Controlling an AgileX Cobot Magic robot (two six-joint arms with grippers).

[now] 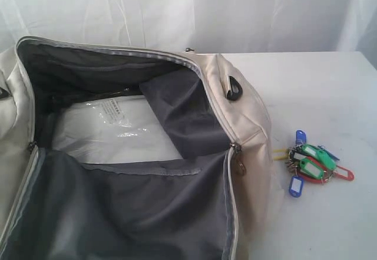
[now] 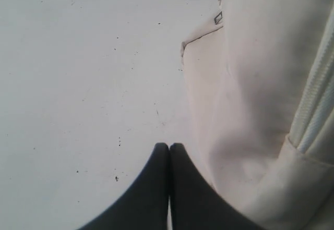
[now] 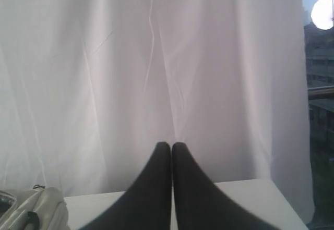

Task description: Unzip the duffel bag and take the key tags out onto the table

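In the exterior view the duffel bag (image 1: pixel 247 124) fills the left part of the table (image 1: pixel 312 89). Its zip is fully undone and the top is folded back, so the dark grey lining (image 1: pixel 129 213) and a clear plastic packet (image 1: pixel 112 130) on the bottom are exposed. The key tags (image 1: pixel 312 163) lie in a bunch on the bare tabletop, near the bag's end with the black eyelet (image 1: pixel 235 88) and toward the table's right edge. They are outside the bag, which is where the task wants them. Neither arm shows here.

In the left wrist view the left gripper (image 2: pixel 169 149) has its jaws almost shut, most likely on something thin. It hangs over open tabletop just beside the bag's cream outer wall, apparently parked clear of the opening.

In the right wrist view the right gripper (image 3: pixel 170 147) is closed and empty. It is held level above the table and faces the white curtain (image 3: pixel 104 84), with only a corner of the bag in sight. Both steps look done.
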